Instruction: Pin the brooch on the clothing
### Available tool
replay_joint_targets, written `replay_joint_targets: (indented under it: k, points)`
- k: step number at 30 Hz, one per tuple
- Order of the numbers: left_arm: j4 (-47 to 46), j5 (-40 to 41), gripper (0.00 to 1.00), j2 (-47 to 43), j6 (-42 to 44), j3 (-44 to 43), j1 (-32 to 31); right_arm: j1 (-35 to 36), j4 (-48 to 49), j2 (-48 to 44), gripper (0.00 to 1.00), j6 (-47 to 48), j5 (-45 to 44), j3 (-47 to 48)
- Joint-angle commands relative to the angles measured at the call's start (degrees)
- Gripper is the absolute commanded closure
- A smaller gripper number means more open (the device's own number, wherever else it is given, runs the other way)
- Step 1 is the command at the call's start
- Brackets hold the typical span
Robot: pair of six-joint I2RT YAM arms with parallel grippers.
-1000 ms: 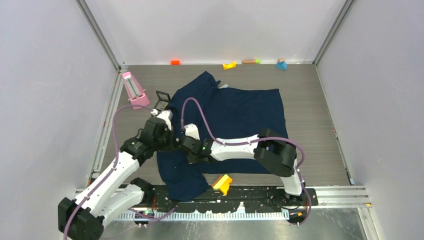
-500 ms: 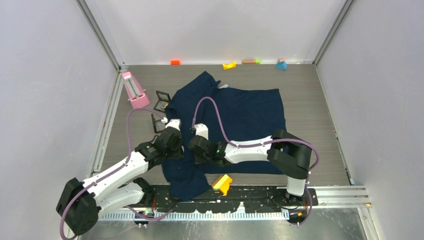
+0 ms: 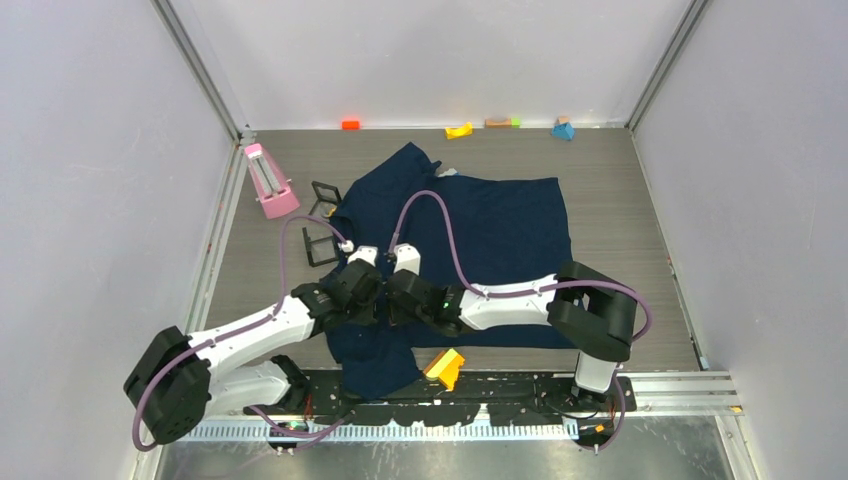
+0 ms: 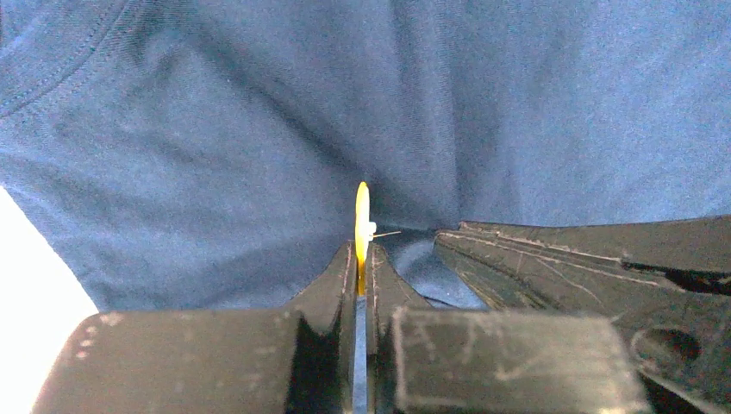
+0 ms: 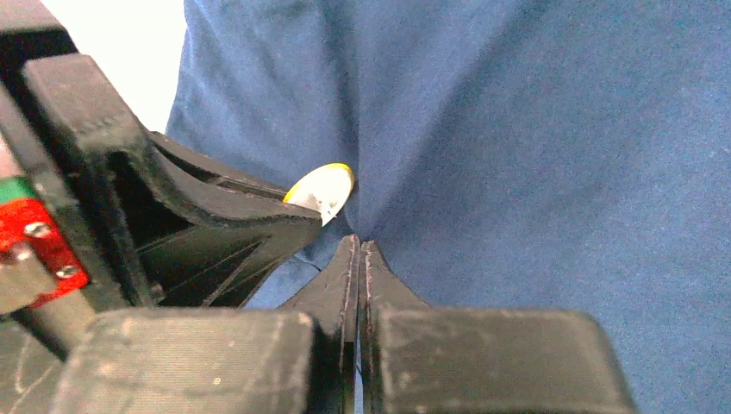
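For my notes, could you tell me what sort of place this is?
Probably a lab robot test cell: grey walls on aluminium framing enclose a wood-grain table, two arms are bolted to a rail, and toy blocks line the back edge.

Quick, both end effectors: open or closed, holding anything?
Left end effector: closed on the brooch.
Right end effector: closed, pinching a fold of the shirt.

Brooch (image 4: 362,211) bottom within left tool (image 4: 363,255)

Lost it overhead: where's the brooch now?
Centre of the left wrist view: the brooch stands edge-on, pinched in the left gripper, over the navy shirt, right gripper beside it.
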State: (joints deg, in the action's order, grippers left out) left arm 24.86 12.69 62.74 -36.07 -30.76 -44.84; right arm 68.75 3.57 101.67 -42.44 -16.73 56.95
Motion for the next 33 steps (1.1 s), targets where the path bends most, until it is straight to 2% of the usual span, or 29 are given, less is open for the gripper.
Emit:
replay_joint_targets:
  k: [1,18,33]
  points:
    - [-3.48,1.33,1.00,1.28,-1.41,-1.63,-0.79,-0.02,6.10,-3.36,0.99,0.50,0.08,-1.14]
    - [-7.55,0.71,1.00,-0.71,-4.26,0.68,-0.86,0.33,7.38,-1.45,0.99,1.96,5.56,-1.05]
    - [-11.10,1.25,1.00,-7.92,-8.64,4.37,-0.69,0.42,7.65,-1.65,0.99,0.85,6.97,-2.17]
